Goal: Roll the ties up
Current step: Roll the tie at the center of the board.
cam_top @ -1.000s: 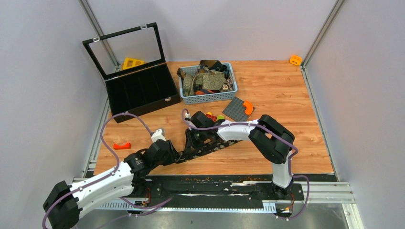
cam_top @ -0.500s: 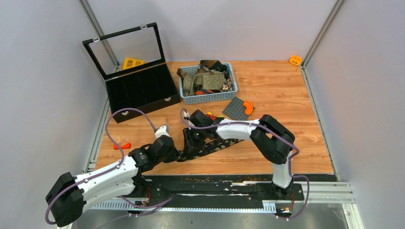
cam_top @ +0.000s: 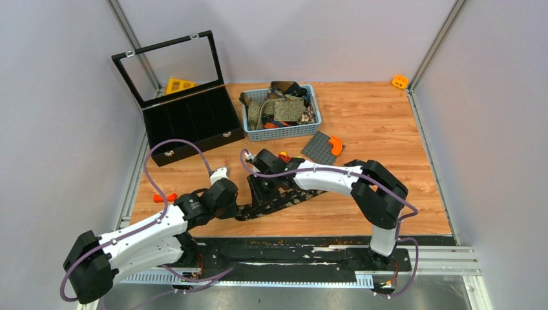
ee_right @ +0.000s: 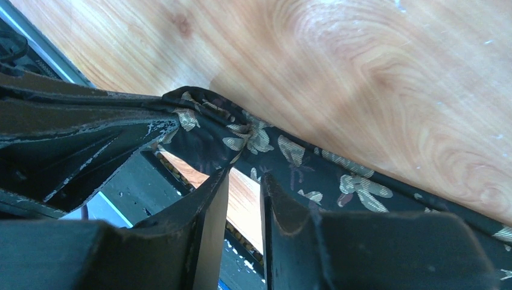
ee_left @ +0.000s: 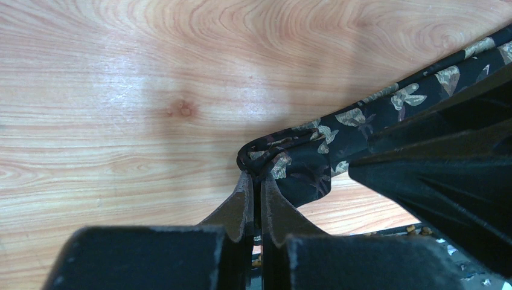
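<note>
Fabric looks limp and slippery: left pincer (ee_left: 253,184) clenched on the folded end of the tie (ee_left: 308,169), right pincer (ee_right: 244,178) parted just beside it; I'd grip at the fold.

The black tie (ee_left: 302,169) runs off the left wrist view's right edge; overhead, the right arm (cam_top: 323,177) covers part of it.

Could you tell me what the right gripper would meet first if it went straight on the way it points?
Most likely the black fabric necktie with a pale floral print, lying across just ahead of the right gripper; the wooden tabletop is beneath it.
</note>
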Robot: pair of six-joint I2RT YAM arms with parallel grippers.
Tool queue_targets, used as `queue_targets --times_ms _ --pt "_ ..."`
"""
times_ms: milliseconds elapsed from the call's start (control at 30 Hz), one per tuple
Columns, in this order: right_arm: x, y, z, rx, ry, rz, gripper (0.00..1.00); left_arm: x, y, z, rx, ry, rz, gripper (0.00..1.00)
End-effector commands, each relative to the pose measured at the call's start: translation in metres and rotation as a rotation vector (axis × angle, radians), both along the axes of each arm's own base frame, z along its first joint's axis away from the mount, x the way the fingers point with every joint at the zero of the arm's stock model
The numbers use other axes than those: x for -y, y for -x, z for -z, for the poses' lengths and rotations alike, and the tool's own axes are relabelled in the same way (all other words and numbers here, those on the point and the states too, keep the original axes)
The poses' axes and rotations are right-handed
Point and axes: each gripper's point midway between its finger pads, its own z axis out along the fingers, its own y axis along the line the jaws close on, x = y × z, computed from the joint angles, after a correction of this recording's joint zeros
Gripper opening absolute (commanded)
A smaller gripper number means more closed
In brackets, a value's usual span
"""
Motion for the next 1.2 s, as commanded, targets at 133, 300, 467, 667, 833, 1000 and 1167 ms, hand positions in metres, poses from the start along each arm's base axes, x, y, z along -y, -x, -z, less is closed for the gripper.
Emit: queue_targets --times_ms 133,300,467,667,833,1000,1167 --pt "-0.028 0.006 -0.018 0.055 -0.089 -0.046 0.21 -0.005 -0.003 -0.014 0.014 -0.044 0.014 0.00" --pt "-0.035 0.010 -0.012 0.045 -0.090 -0.052 0.11 -0.005 -0.002 -0.017 0.011 -0.049 0.017 0.00" --pt "-0.042 0.012 -0.003 0.032 -0.089 -0.056 0.06 -0.006 -0.001 -0.022 0.011 -0.048 0.022 0.00" --pt "-0.048 0.016 0.015 -0.001 -0.079 -0.062 0.03 -0.005 0.001 -0.025 0.007 -0.049 0.036 0.00" --pt "-0.054 0.021 0.020 -0.021 -0.092 -0.069 0.02 -0.005 0.001 -0.027 0.005 -0.051 0.041 0.00" --pt "-0.068 0.028 0.016 -0.056 -0.132 -0.090 0.02 -0.005 0.000 -0.032 0.005 -0.062 0.047 0.00" --pt "-0.082 0.035 0.015 -0.076 -0.164 -0.108 0.02 -0.008 0.000 -0.035 -0.006 -0.101 0.059 0.00"
